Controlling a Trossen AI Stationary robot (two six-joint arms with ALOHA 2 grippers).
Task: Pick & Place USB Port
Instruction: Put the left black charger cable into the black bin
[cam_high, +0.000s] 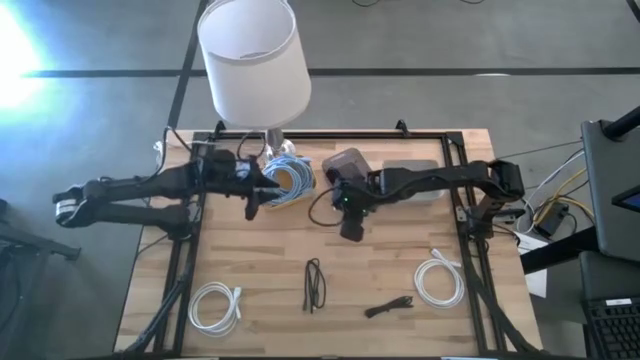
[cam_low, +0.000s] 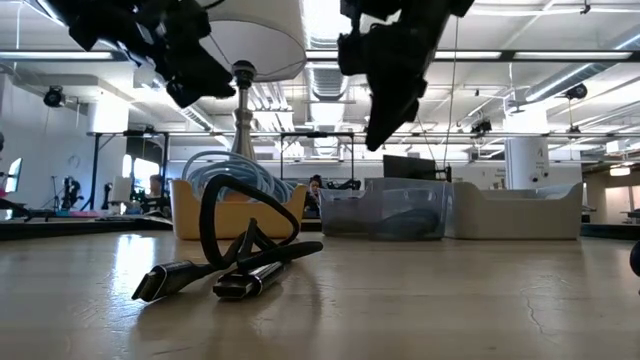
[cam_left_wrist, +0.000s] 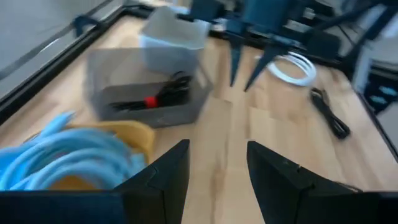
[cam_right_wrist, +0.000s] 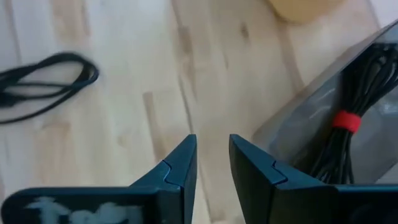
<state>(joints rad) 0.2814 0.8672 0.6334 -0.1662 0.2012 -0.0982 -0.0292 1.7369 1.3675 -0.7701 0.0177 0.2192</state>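
Both claws hang empty and narrowly parted mid-tabletop (cam_high: 250, 270), left claw (cam_high: 252, 205) by the yellow bin (cam_high: 290, 180), right claw (cam_high: 352, 228) over bare wood beside the clear bin.

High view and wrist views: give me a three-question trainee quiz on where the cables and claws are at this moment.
1. True or false: the right claw holds a cable.
2. How many white coiled cables lie on the table in the high view?
3. Which container holds the blue cable? A) yellow bin B) clear bin C) lamp

Key:
1. False: both the right claw and the left claw are open and empty, above the table.
2. Two, the second near the right side.
3. A; the clear bin holds a black cable bundle with a red tie.
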